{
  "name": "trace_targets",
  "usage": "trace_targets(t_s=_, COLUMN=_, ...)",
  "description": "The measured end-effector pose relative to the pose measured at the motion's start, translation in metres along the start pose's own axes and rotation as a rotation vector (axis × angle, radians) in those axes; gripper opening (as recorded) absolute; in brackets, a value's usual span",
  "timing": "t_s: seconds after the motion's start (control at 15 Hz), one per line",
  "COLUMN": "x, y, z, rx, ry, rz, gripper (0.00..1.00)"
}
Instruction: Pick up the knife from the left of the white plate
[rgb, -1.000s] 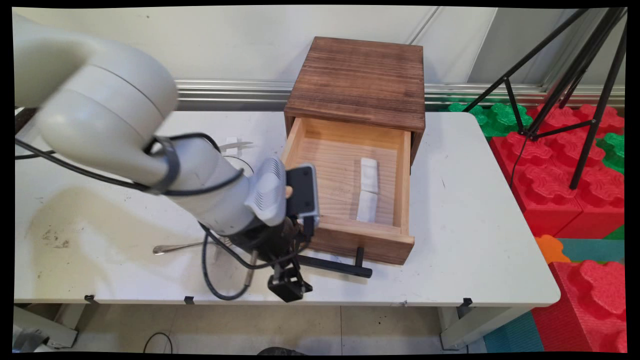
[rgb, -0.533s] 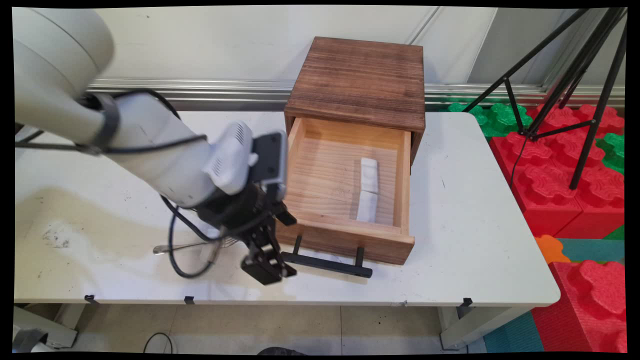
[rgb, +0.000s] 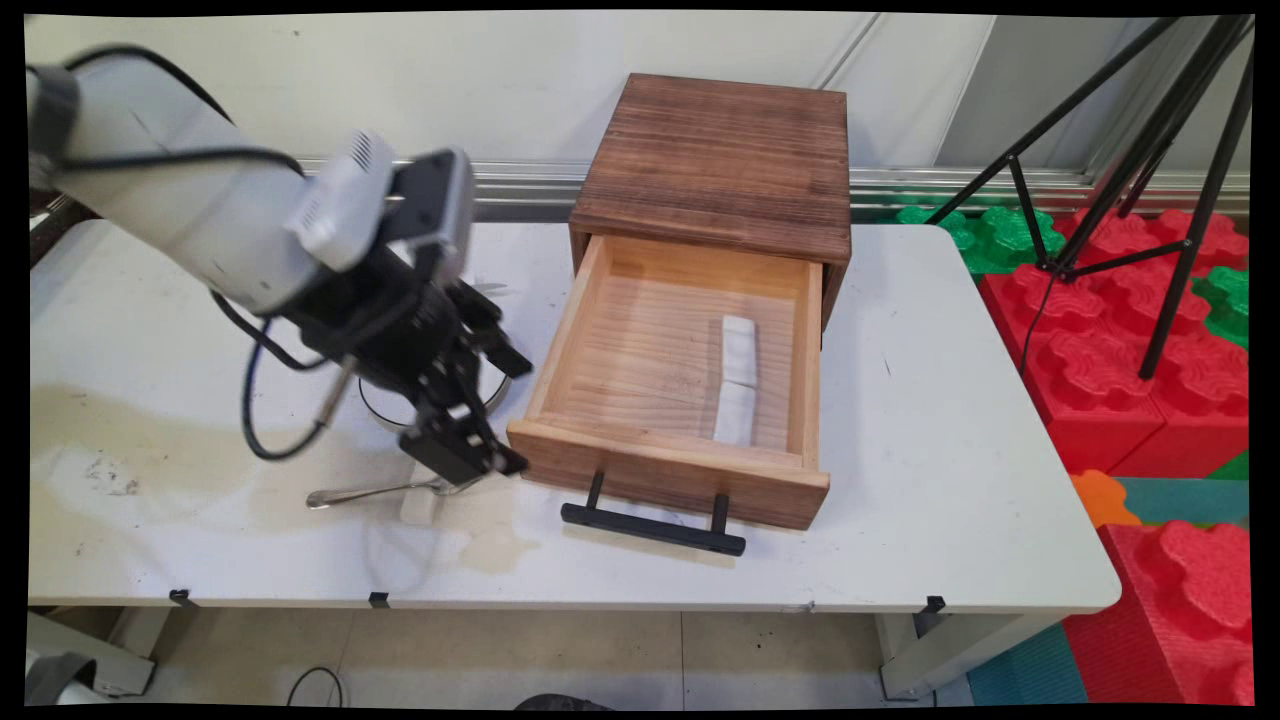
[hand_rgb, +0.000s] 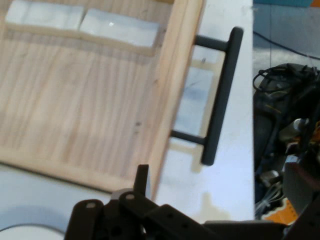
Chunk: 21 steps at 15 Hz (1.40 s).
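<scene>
My gripper (rgb: 498, 412) hangs open and empty just left of the open wooden drawer (rgb: 655, 345), near its left front corner. The drawer sticks out of a dark brown wooden box (rgb: 715, 160), with its black bar handle (rgb: 652, 528) facing the table's near edge. Two white blocks (rgb: 737, 378) lie end to end on the drawer floor. In the hand view the drawer floor (hand_rgb: 75, 100), the white blocks (hand_rgb: 82, 22) and the handle (hand_rgb: 220, 100) lie ahead of the gripper's black linkage (hand_rgb: 130, 215). A metal fork (rgb: 365, 492) lies on the table below the gripper.
The fork's head rests by a small white block (rgb: 420, 507). A round white plate (rgb: 385, 415) sits partly hidden behind the hand. A knife (rgb: 480, 290) lies further back. A black tripod (rgb: 1150, 150) stands at the right over red and green foam blocks (rgb: 1120, 330).
The hand has moved away from the drawer's handle, going left and toward the back of the table and rising. The drawer stays pulled out and the handle is now uncovered.
</scene>
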Motion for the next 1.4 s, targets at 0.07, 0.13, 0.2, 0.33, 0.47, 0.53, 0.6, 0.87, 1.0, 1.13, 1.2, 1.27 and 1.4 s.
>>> trace_targets(t_s=0.07, x=-0.004, y=-0.006, z=-0.007, rx=0.011, ry=-0.004, rz=-0.006, gripper=1.00)
trace_targets(t_s=0.13, x=-0.008, y=-0.014, z=-0.013, rx=0.023, ry=-0.010, rz=-0.012, gripper=1.00)
trace_targets(t_s=0.2, x=-0.011, y=-0.021, z=-0.018, rx=0.035, ry=-0.017, rz=-0.016, gripper=1.00)
trace_targets(t_s=0.33, x=-0.017, y=-0.034, z=-0.025, rx=0.061, ry=-0.032, rz=-0.017, gripper=1.00)
trace_targets(t_s=0.47, x=-0.025, y=-0.054, z=-0.031, rx=0.095, ry=-0.058, rz=-0.017, gripper=1.00)
trace_targets(t_s=0.53, x=-0.027, y=-0.060, z=-0.032, rx=0.105, ry=-0.066, rz=-0.019, gripper=1.00)
trace_targets(t_s=0.6, x=-0.031, y=-0.070, z=-0.033, rx=0.121, ry=-0.082, rz=-0.023, gripper=1.00)
trace_targets(t_s=0.87, x=-0.043, y=-0.101, z=-0.030, rx=0.166, ry=-0.132, rz=-0.045, gripper=1.00)
trace_targets(t_s=1.0, x=-0.050, y=-0.122, z=-0.026, rx=0.195, ry=-0.161, rz=-0.053, gripper=1.00)
trace_targets(t_s=1.13, x=-0.056, y=-0.147, z=-0.020, rx=0.225, ry=-0.192, rz=-0.060, gripper=1.00)
trace_targets(t_s=1.2, x=-0.059, y=-0.158, z=-0.016, rx=0.237, ry=-0.205, rz=-0.063, gripper=1.00)
trace_targets(t_s=1.27, x=-0.062, y=-0.170, z=-0.012, rx=0.248, ry=-0.219, rz=-0.067, gripper=1.00)
trace_targets(t_s=1.4, x=-0.069, y=-0.198, z=-0.003, rx=0.271, ry=-0.251, rz=-0.074, gripper=1.00)
